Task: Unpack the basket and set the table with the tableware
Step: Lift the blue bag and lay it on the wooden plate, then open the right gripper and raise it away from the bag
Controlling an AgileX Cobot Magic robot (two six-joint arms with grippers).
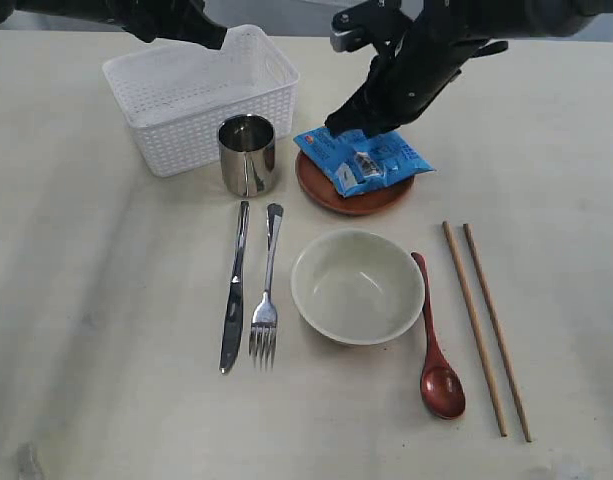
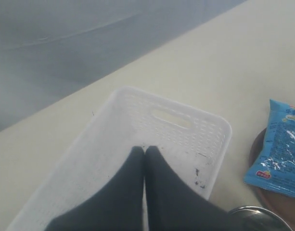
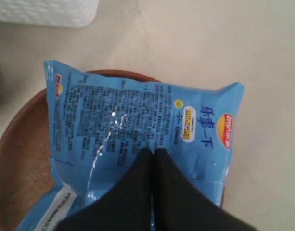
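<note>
Shiny blue snack packet [image 1: 378, 160] with small print and red logo

The tabletop [image 1: 86, 300] is showing pale cream-beige with faint specks and smudges. The basket [image 1: 201, 95] is looking plain white, its sides patterned with a lattice of small holes. The cup [image 1: 248, 155], knife [image 1: 232, 310] and fork [image 1: 264, 320] are gleaming silvery steel, with the cup mirroring dark and pale streaks. The plate [image 1: 356, 204] is showing reddish-brown. The packet [image 1: 371, 160] is glaring bright blue with dark fine print, yellow-and-blue lettering and small red-and-yellow logos. The bowl [image 1: 357, 287] is appearing cream with a faint greenish tint, the spoon [image 1: 438, 375] glossy dark red, the chopsticks [image 1: 473, 320] light wood-brown. The left tool [image 2: 145, 149] and the right tool [image 3: 153, 152] are showing matt black.
</note>
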